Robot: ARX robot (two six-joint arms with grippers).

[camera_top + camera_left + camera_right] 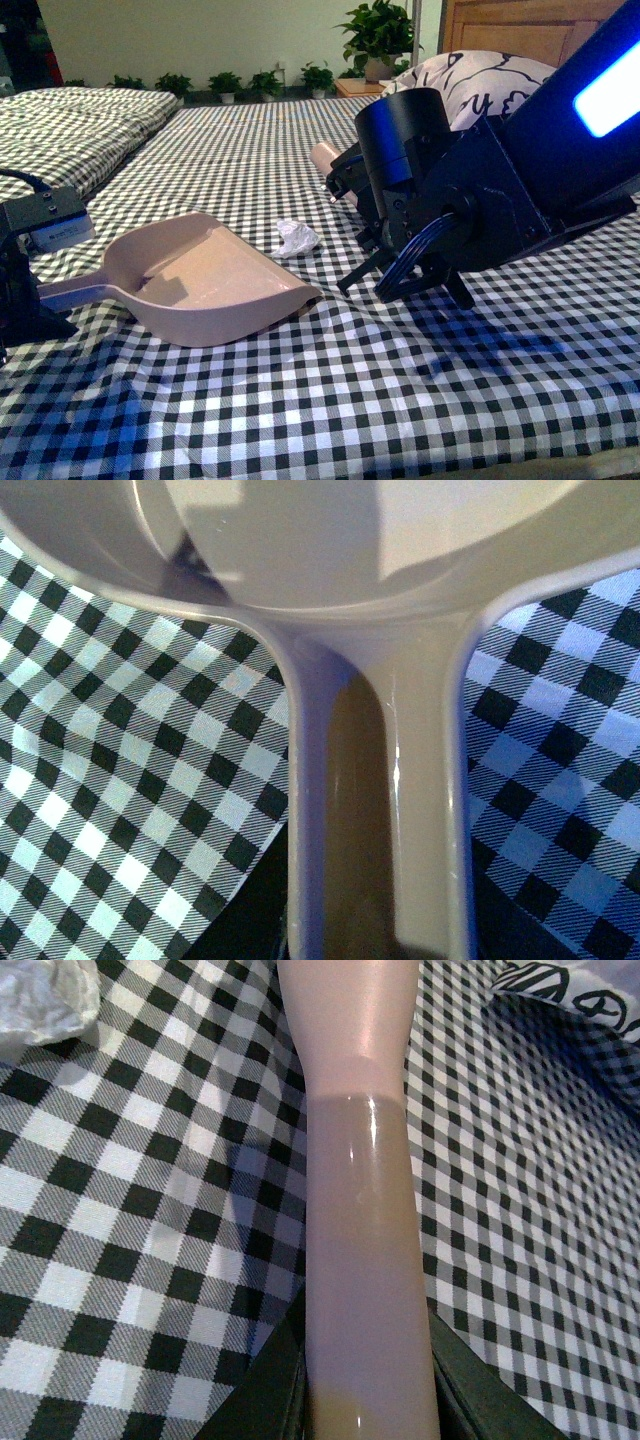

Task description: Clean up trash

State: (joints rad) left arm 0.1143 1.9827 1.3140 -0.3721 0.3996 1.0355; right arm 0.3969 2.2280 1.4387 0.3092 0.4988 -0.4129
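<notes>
The trash, a small crumpled white wad [295,237], lies on the black-and-white checked bedspread [330,400] just beyond the open mouth of the pink dustpan [200,280]. My left gripper [25,290] is shut on the dustpan's handle [375,830] at the far left. The pan rests on the bedspread. My right gripper [345,185] is shut on the pink brush handle [365,1210], right of the wad. The handle's end [325,157] pokes out beyond the gripper. The wad also shows in the right wrist view [40,1000], beside the handle. The brush's bristles are hidden.
A large white pillow with black doodles [480,85] lies behind my right arm and also shows in the right wrist view [590,990]. A wooden headboard [520,30] and potted plants [380,35] stand at the back. A second checked bed [70,120] is at the left.
</notes>
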